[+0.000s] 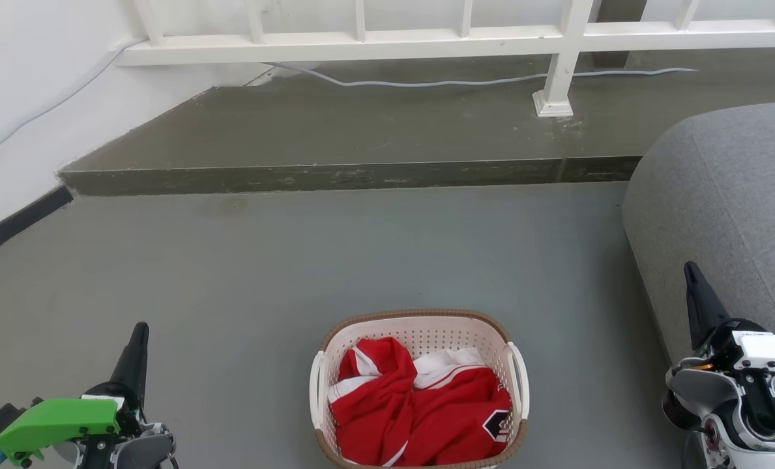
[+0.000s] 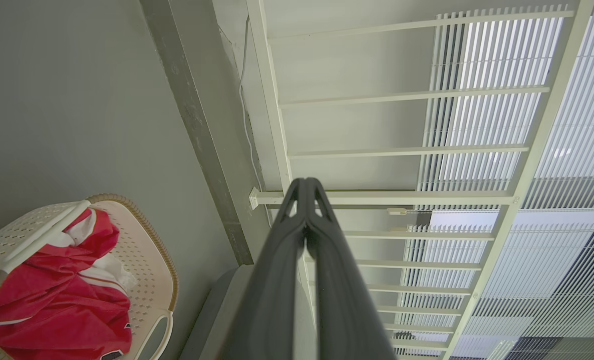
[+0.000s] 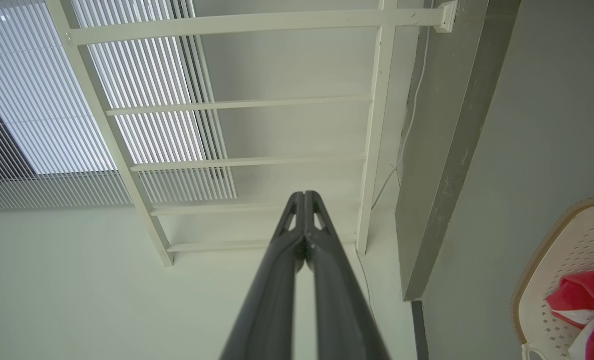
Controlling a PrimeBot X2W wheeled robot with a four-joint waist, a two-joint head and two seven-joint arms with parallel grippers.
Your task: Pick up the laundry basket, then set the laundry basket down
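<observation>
The laundry basket [image 1: 420, 333] stands on the grey floor [image 1: 361, 247] between the two grippers, well apart from each. It lies to the right of the left gripper [image 1: 139, 333] and to the left of the right gripper [image 1: 691, 273]. Both grippers have their dark fingers pressed together tip to tip and hold nothing. A red-and-white garment [image 1: 420, 417] lies in the basket; its black-and-white badge [image 1: 498, 425] is too small to read. A grey cushion [image 1: 719, 215] lies near the right gripper.
</observation>
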